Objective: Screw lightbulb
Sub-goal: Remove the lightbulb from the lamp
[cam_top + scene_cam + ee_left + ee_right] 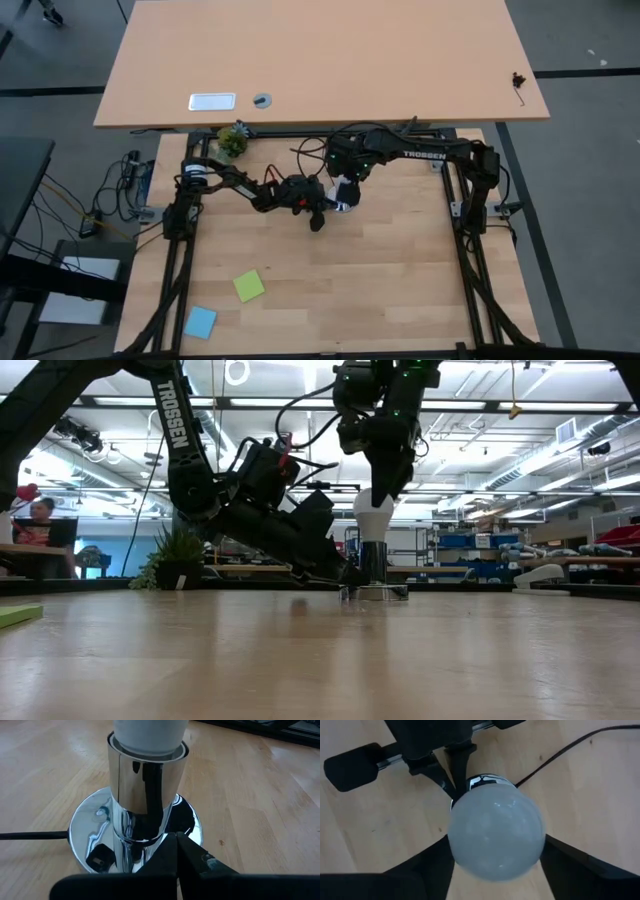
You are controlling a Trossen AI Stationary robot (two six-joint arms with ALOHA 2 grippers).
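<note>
The white frosted lightbulb (pixel 374 512) stands upright with its base down in the chrome socket cup (pixel 147 780), which rises from a round chrome base disc (pixel 90 827) near the table's middle. A black cord (pixel 30 835) leaves the disc. My right gripper (pixel 495 870) comes down from above and is around the bulb (pixel 495 835). My left gripper (pixel 177 842) is shut and lies low beside the socket's stem, its tip on the disc; it also shows in the right wrist view (pixel 455 775). The bulb's screw base is hidden inside the cup. My left gripper lays its shut fingertips (pixel 175 851) on the base disc's top (pixel 192 827), close to the stem. It slants down from the table's left. The disc lies flat on the table. My right gripper pinches the bulb's round glass head (pixel 465 845) between its two fingers (pixel 427 865), one on each side. The fingers point down from above. The bulb stands upright, its lower end in the socket cup.
A green note (pixel 249 286) and a blue note (pixel 200 322) lie on the table's near left. A small plant (pixel 232 140) stands at the far left edge. A second tabletop (pixel 320 60) lies beyond the far edge.
</note>
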